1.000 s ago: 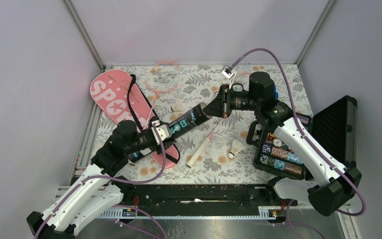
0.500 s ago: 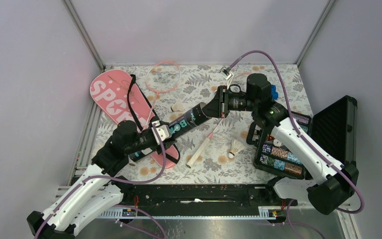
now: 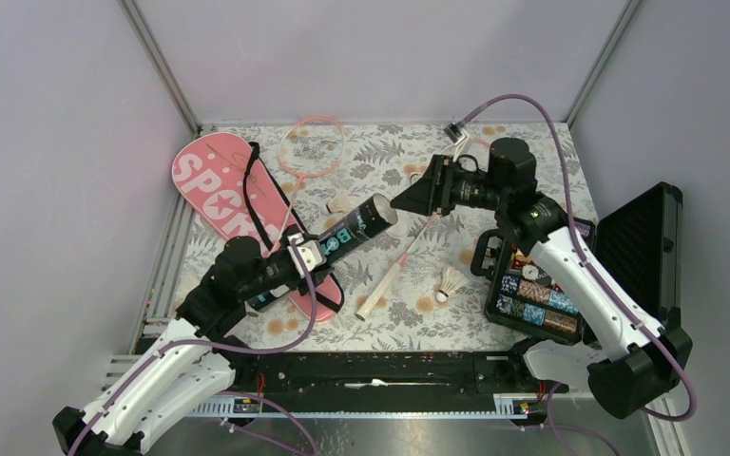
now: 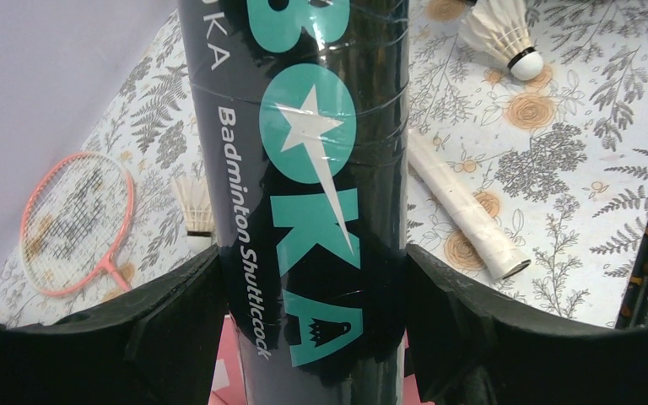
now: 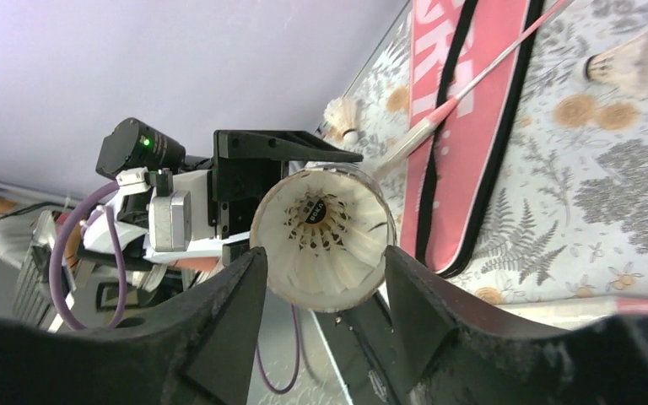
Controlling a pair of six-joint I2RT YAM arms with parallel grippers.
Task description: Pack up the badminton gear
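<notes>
Black tube, pinched in the left tool, shows feathers inside only from the spread right tool.

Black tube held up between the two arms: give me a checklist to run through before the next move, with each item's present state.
1. The left gripper clamps the black tube: ok, fingers on both sides.
2. The loaded shuttlecock sits inside the tube's mouth: ok, feathers within the rim.
3. The right gripper is open and apart from the tube: ok.
4. All shuttlecocks collected: not ok, one loose shuttlecock lies by the far racket, a second loose shuttlecock beside the black case.
5. Rackets in the pink bag: not ok, the far racket and the near racket lie in the open.
</notes>
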